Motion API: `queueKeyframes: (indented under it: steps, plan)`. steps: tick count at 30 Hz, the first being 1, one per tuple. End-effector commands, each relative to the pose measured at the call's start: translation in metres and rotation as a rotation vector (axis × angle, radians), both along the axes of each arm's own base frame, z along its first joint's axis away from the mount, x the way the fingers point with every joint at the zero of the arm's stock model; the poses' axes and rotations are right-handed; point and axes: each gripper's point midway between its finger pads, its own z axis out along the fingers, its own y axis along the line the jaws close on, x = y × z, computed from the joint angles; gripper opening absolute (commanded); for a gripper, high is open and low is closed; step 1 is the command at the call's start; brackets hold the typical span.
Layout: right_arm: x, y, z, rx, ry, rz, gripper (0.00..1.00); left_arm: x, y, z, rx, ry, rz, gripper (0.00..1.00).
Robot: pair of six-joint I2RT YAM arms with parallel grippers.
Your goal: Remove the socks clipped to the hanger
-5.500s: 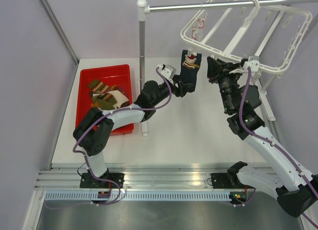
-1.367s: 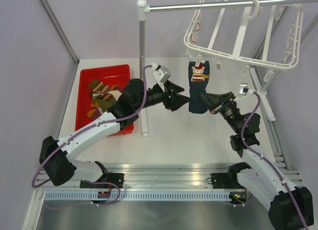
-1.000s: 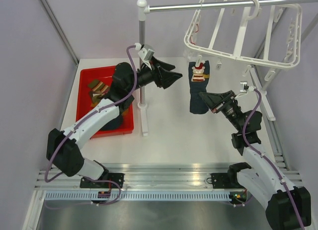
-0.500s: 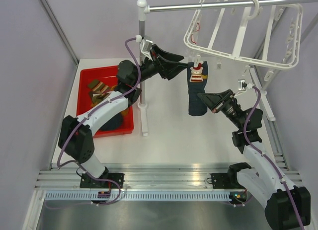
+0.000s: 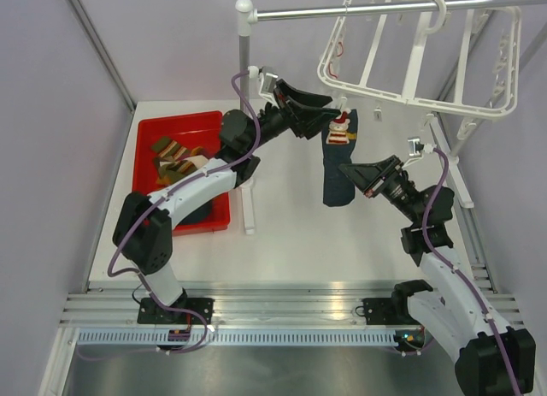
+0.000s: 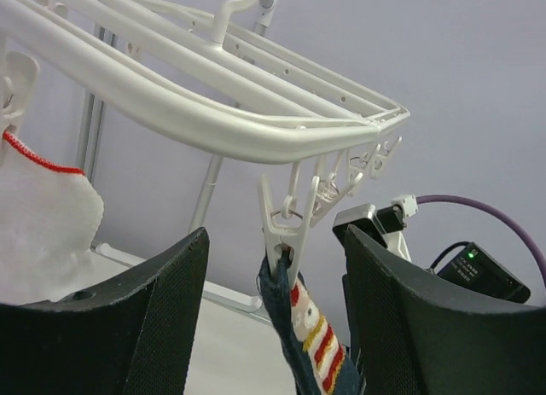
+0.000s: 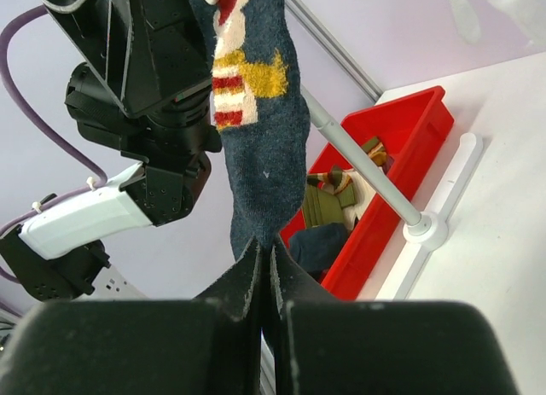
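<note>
A dark navy sock (image 5: 337,167) with a red-and-cream striped figure hangs from a white clip (image 6: 286,231) on the white hanger (image 5: 417,97). My left gripper (image 5: 333,114) is open at the sock's top. In the left wrist view the left gripper (image 6: 275,235) has one finger on each side of the clip without touching it. My right gripper (image 5: 349,169) is shut on the sock's lower end, and the sock (image 7: 256,148) runs down into the closed right gripper (image 7: 265,246). A white sock (image 6: 43,233) with red trim hangs further along the hanger's bar (image 6: 205,122).
A red bin (image 5: 182,121) at the left holds several loose socks (image 5: 178,162). The metal pole stand (image 5: 245,97) rises beside the bin, and its rod (image 5: 359,11) carries the hanger's hook. In the right wrist view the bin (image 7: 424,122) lies behind the sock.
My left gripper has moved up to the clip at the sock's top. The right gripper has closed on the sock's lower end.
</note>
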Motion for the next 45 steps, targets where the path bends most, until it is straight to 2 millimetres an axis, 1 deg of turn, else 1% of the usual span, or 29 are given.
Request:
queueKeyframes:
  steps: [1,2,4,7,11,14,17,20,21,23,24,26,27,31,32,33,34,35,36,37,38,39,40,41,43,45]
  plan:
    - [-0.008,0.000,0.020,-0.002,-0.057,0.021,0.01,-0.005,-0.004,0.033,-0.079,-0.094,0.024,0.69]
    - [-0.008,0.000,0.020,-0.003,-0.056,0.022,0.01,-0.002,-0.006,0.030,-0.081,-0.087,0.026,0.69]
    - [-0.009,0.001,0.020,-0.005,-0.056,0.026,0.01,-0.004,-0.006,0.035,-0.107,-0.094,0.017,0.69]
    - [-0.009,0.001,0.020,-0.010,-0.058,0.032,0.01,-0.002,-0.013,0.034,-0.100,-0.090,0.004,0.69]
    - [-0.010,0.001,0.020,-0.015,-0.061,0.031,0.01,0.000,-0.017,0.037,-0.113,-0.094,0.002,0.68]
    - [-0.009,0.000,0.020,-0.015,-0.059,0.028,0.01,0.001,-0.019,0.040,-0.127,-0.091,-0.002,0.67]
    - [-0.010,0.000,0.019,-0.017,-0.059,0.030,0.01,0.001,-0.020,0.040,-0.132,-0.088,-0.009,0.64]
    - [-0.010,0.000,0.018,-0.016,-0.056,0.029,0.01,0.000,-0.023,0.043,-0.131,-0.091,-0.018,0.55]
    - [-0.010,0.000,0.019,-0.016,-0.057,0.029,0.01,-0.001,-0.024,0.043,-0.128,-0.091,-0.021,0.46]
    - [-0.009,0.000,0.018,-0.016,-0.054,0.028,0.01,-0.001,-0.025,0.043,-0.127,-0.089,-0.019,0.37]
    - [-0.009,-0.001,0.018,-0.016,-0.057,0.026,0.01,-0.001,-0.025,0.043,-0.127,-0.091,-0.020,0.25]
    - [-0.009,-0.001,0.019,-0.015,-0.058,0.022,0.01,-0.001,-0.025,0.042,-0.121,-0.088,-0.024,0.14]
    - [-0.009,-0.001,0.020,-0.015,-0.061,0.022,0.01,-0.002,-0.027,0.042,-0.119,-0.084,-0.026,0.03]
    - [-0.008,-0.003,0.019,-0.022,-0.060,0.010,0.01,-0.002,-0.029,0.039,-0.105,-0.079,-0.030,0.02]
    - [-0.006,-0.003,0.018,-0.029,-0.052,0.003,0.01,-0.003,-0.029,0.041,-0.105,-0.081,-0.033,0.02]
    - [-0.006,-0.004,0.018,-0.037,-0.053,-0.006,0.01,-0.004,-0.031,0.039,-0.097,-0.076,-0.038,0.03]
    - [-0.004,-0.005,0.015,-0.056,-0.057,-0.019,0.01,-0.004,-0.031,0.039,-0.088,-0.072,-0.039,0.08]
    - [-0.002,-0.007,0.012,-0.069,-0.042,-0.036,0.01,-0.003,-0.032,0.036,-0.072,-0.056,-0.039,0.17]
    - [-0.002,-0.007,0.012,-0.078,-0.046,-0.042,0.01,-0.002,-0.032,0.034,-0.063,-0.051,-0.037,0.39]
    - [-0.001,-0.008,0.011,-0.093,-0.055,-0.050,0.01,-0.005,-0.031,0.036,-0.060,-0.055,-0.037,0.47]
    - [-0.001,-0.009,0.009,-0.102,-0.045,-0.059,0.01,-0.005,-0.030,0.028,-0.046,-0.044,-0.034,0.52]
    - [0.000,-0.010,0.009,-0.111,-0.048,-0.066,0.01,-0.006,-0.029,0.027,-0.044,-0.044,-0.030,0.86]
    - [0.001,-0.011,0.007,-0.129,-0.057,-0.077,0.01,-0.009,-0.025,0.031,-0.049,-0.057,-0.023,0.91]
    - [0.003,-0.013,0.005,-0.140,-0.046,-0.091,0.01,-0.011,-0.023,0.025,-0.045,-0.052,-0.019,0.91]
    - [0.004,-0.014,0.003,-0.157,-0.045,-0.099,0.01,-0.014,-0.018,0.023,-0.039,-0.054,-0.010,0.91]
    - [0.006,-0.015,-0.001,-0.181,-0.038,-0.112,0.01,-0.022,-0.011,0.019,-0.034,-0.054,-0.004,0.91]
